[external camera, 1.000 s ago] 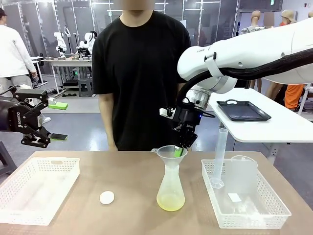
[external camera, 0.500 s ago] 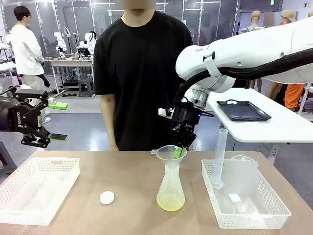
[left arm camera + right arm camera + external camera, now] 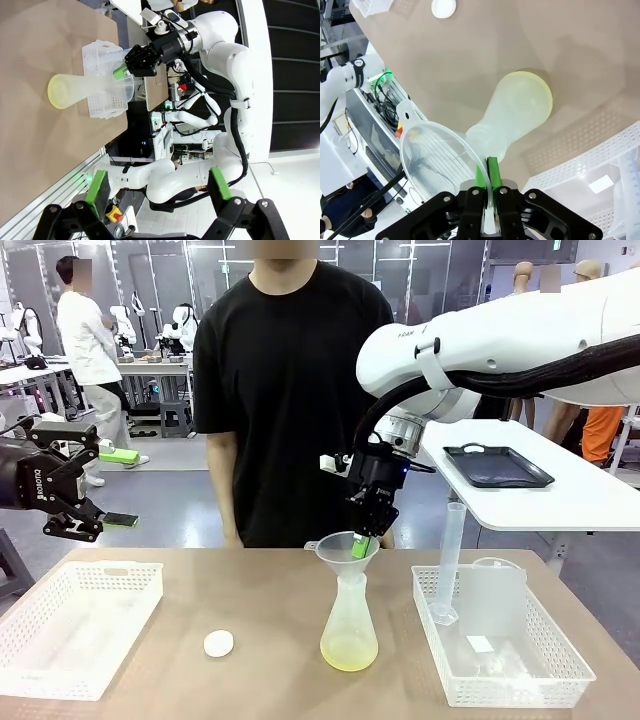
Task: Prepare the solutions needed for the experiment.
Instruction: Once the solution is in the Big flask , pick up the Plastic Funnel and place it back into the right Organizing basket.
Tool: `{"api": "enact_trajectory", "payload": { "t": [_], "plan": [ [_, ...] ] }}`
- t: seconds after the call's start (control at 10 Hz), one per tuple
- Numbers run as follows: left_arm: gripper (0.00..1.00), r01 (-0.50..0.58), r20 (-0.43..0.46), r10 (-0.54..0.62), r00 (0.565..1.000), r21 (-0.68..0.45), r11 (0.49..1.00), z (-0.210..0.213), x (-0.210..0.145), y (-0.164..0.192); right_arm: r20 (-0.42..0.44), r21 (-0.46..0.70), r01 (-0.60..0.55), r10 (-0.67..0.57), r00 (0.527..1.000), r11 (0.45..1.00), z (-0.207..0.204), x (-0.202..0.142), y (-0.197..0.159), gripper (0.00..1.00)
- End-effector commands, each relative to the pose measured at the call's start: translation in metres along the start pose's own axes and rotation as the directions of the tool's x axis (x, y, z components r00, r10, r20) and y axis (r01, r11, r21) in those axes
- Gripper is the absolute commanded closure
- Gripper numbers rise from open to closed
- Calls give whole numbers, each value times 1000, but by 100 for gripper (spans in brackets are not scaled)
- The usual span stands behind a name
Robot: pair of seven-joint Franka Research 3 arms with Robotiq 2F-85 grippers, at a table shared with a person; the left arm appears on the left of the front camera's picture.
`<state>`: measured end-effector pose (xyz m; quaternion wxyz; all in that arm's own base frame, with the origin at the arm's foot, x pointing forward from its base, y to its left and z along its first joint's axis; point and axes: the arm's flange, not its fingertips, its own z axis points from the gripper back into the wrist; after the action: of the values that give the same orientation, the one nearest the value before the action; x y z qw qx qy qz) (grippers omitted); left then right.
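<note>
far left of the flask, the left gripper (image 3: pixel 118 488) hangs above the table's edge, fingers pointing toward the flask, jaws spread wide, nothing between the green pads (image 3: pixel 97 185). below it, left of the flask, a white basket (image 3: pixel 110 566) sits on the table, nothing visible in it. small white cap (image 3: pixel 218 643) lies flat on the table between that basket and the flask, apart from both.

flask (image 3: pixel 349 615) stands upright mid-table, long axis vertical, neck up. the solutions (image 3: pixel 349 653) are a shallow pale yellow-green layer in the flask's wide base, surface level; in the right wrist view it shows as a yellow tint at the base (image 3: pixel 527 95).

clear funnel (image 3: pixel 343 548) is at the flask's mouth, bowl up, a little tilted; cannot tell if the stem touches the neck. right gripper (image 3: pixel 364 544) comes down from above the flask, jaws closed tight on the funnel's rim, wall pinched between the pads (image 3: pixel 480 175).

person in a black shirt (image 3: pixel 290 390) stands behind the flask.

right of the flask, a second white basket (image 3: pixel 560 682) holds an upright graduated cylinder (image 3: pixel 450 560), a clear beaker (image 3: pixel 495 595) and a small white piece.
</note>
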<state>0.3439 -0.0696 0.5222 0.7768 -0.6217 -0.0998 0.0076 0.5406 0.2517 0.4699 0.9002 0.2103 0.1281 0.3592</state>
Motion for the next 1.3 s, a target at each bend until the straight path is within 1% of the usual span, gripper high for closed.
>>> {"api": "enact_trajectory", "payload": {
  "t": [0.0,0.1,0.3,0.7,1.0,1.2],
  "plan": [
    [0,-1,4,2,1000,-27,1000,-2,0,-3,4,-36,8,-8,1000,999,7,-5,9,100],
    [0,-1,4,2,1000,-27,1000,-2,0,-3,10,-48,8,-8,1000,999,10,-8,13,100],
    [0,-1,4,2,1000,-27,1000,-2,0,-3,49,-76,-20,24,998,997,20,-16,23,100],
    [0,-1,4,2,1000,-27,1000,-2,0,-3,106,-128,-30,43,993,991,38,-29,35,100],
    [0,-1,4,2,1000,-27,1000,-2,0,-3,174,-164,-57,85,981,985,52,-36,44,100],
    [0,-1,4,2,1000,-27,1000,-2,0,-3,183,-166,-62,92,979,984,61,-47,55,100]
  ]
}}
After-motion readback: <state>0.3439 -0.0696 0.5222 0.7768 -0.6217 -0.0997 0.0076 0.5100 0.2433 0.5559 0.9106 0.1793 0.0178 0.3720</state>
